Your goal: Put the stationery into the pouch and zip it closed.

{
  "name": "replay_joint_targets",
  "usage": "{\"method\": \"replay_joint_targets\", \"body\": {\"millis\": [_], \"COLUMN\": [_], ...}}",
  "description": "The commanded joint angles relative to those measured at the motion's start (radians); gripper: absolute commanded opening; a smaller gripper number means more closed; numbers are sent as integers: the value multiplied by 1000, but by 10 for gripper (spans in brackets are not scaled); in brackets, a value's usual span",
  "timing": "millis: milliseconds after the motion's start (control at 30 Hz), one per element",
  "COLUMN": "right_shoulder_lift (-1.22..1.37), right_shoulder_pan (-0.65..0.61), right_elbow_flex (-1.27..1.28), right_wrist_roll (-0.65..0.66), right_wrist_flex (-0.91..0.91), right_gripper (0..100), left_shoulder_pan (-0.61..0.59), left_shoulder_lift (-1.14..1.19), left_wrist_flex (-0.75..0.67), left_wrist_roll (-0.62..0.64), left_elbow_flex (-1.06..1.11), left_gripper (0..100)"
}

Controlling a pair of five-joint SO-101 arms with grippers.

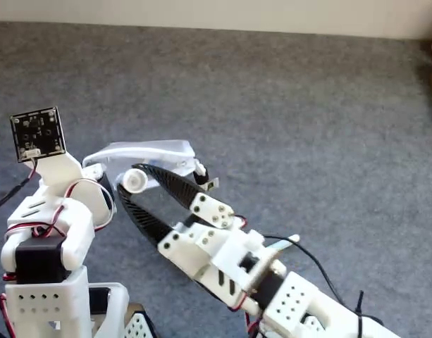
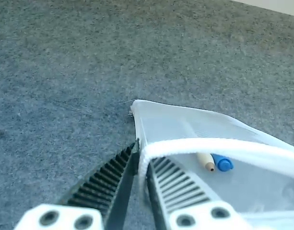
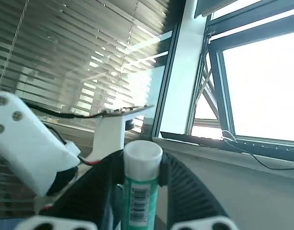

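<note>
The grey counter (image 1: 307, 105) is carrying everything. In the high view, the right arm is coming in from five o'clock and pointing toward ten o'clock, while the left arm is standing at about eight o'clock.

The translucent white pouch (image 1: 149, 153) is lying toward nine o'clock of the counter's middle. In the left wrist view its mouth is gaping open. The left fingers (image 2: 119, 168) are pinching the pouch (image 2: 194, 124) by its white rim, pressed nearly together with only the thin edge between them.

The right fingers (image 1: 175, 184) are spreading partway and clamping a glue stick (image 1: 134, 181), which is held up well above the counter, white cap up. In the right wrist view the glue stick (image 3: 142, 187) is showing a green body with a barcode label; the print under the bars is too small to read.

A pen (image 2: 216, 163) with a blue cap is lying inside the pouch.
</note>
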Motion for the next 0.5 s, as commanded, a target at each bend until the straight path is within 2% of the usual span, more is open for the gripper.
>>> {"method": "replay_joint_targets", "body": {"millis": [0, 167, 467], "right_shoulder_lift": [91, 208, 420], "right_shoulder_pan": [62, 113, 104], "right_elbow_flex": [-77, -77, -77], "right_wrist_roll": [-11, -12, -14], "right_wrist_flex": [-88, -177, -295], "right_gripper": [5, 5, 5], "left_shoulder_pan": [15, 15, 15], "left_shoulder_lift": [1, -5, -5], "left_wrist_flex": [-12, -25, -34], "left_wrist_roll": [-9, -9, -9], "left_elbow_flex": [-5, 10, 21], "left_gripper": [7, 7, 7]}}
